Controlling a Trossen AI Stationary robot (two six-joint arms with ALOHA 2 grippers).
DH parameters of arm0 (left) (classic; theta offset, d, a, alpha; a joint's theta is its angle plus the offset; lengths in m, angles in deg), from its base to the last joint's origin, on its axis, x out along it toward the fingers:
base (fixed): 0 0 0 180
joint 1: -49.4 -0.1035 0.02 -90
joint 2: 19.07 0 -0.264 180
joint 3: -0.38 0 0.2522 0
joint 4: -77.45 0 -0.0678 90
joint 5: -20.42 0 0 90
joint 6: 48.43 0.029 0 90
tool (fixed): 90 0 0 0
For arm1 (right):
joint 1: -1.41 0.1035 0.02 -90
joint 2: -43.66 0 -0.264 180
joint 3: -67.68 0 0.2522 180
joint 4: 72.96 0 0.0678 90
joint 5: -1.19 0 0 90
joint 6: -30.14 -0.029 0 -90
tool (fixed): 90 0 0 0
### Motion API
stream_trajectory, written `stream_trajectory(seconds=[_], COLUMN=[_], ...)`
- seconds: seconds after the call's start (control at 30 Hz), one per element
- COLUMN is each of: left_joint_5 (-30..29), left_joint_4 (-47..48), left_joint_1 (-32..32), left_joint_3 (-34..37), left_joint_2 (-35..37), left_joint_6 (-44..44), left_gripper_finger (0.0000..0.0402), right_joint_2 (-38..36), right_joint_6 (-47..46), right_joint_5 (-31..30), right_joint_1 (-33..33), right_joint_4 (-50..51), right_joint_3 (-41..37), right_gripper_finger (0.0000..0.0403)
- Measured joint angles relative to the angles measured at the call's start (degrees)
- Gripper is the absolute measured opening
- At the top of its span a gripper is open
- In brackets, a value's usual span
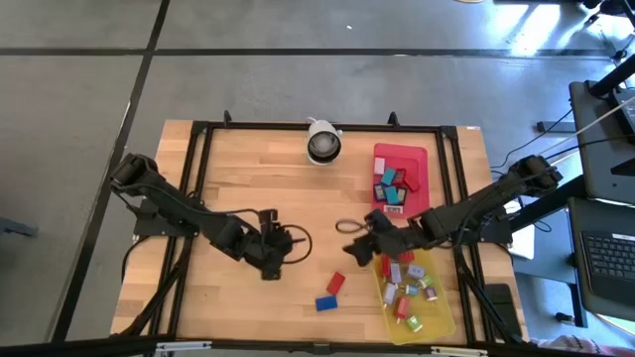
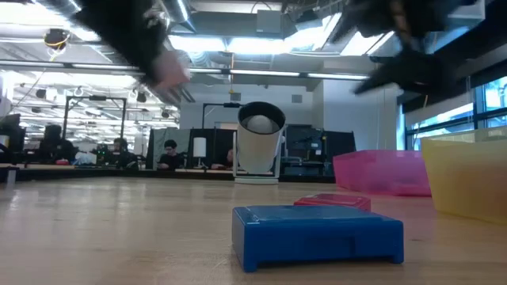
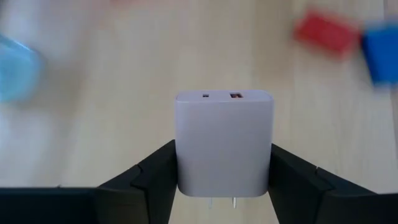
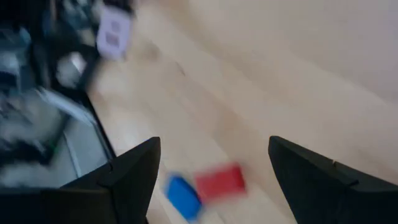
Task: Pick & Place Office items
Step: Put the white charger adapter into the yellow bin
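Observation:
My left gripper (image 3: 224, 180) is shut on a pale lilac block (image 3: 224, 143) with two small slots in its far face; the high view shows this gripper (image 1: 285, 241) left of the table's middle. The right wrist view also catches the lilac block (image 4: 114, 31), farther off. My right gripper (image 4: 214, 149) stands open above the wood with nothing between its fingers, and in the high view it (image 1: 357, 236) is near the table's middle. A red block (image 1: 335, 283) and a blue block (image 1: 325, 303) lie flat on the table near the front. My left gripper pinches the lilac block by two opposite side faces (image 3: 180, 155), one finger (image 3: 152, 180) on each. The fingers slant down toward the table. The block is lifted clear of the wood, its slotted face pointing away from the wrist and two metal pins (image 3: 234, 202) toward it.
A red tray (image 1: 417, 154) with several blocks sits at the back right. A yellow tray (image 1: 442, 307) with several more stands at the front right. A white round camera (image 1: 322, 142) stands at the far edge. Bare wood lies at the left and in the middle.

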Motion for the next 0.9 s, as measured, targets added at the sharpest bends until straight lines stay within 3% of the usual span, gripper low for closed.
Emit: stream_trajectory(seconds=[0.1, 0.27, 0.53, 0.73, 0.9], left_joint_5=[-5.77, -10.08, -9.62, -6.76, -4.07], left_joint_4=[-0.26, -1.79, -8.04, -15.6, -16.59], left_joint_1=[-1.31, -4.24, -8.08, -9.14, -10.09], left_joint_3=[-4.53, -8.42, -8.75, -8.77, -8.79], left_joint_2=[0.02, 0.02, -0.35, -0.35, -0.35], left_joint_6=[0.03, -0.89, -0.92, 7.18, 13.57], left_gripper_finger=[0.0202, 0.0203, 0.0202, 0.0202, 0.0204], right_joint_2=[0.0, 0.0, 0.0, 0.0, 0.11], right_joint_6=[0.75, 4.68, 11.76, 12.47, 15.07], right_joint_5=[-2.32, -0.75, 7.1, 7.29, 8.73], right_joint_1=[-2.99, -7.62, -11.71, -13.43, -14.29], right_joint_4=[-6.48, -16.34, -29.27, -27.45, -28.89], right_joint_3=[0.0, 0.0, 0.0, 0.02, 0.04], right_gripper_finger=[0.0302, 0.0302, 0.0302, 0.0302, 0.0302])
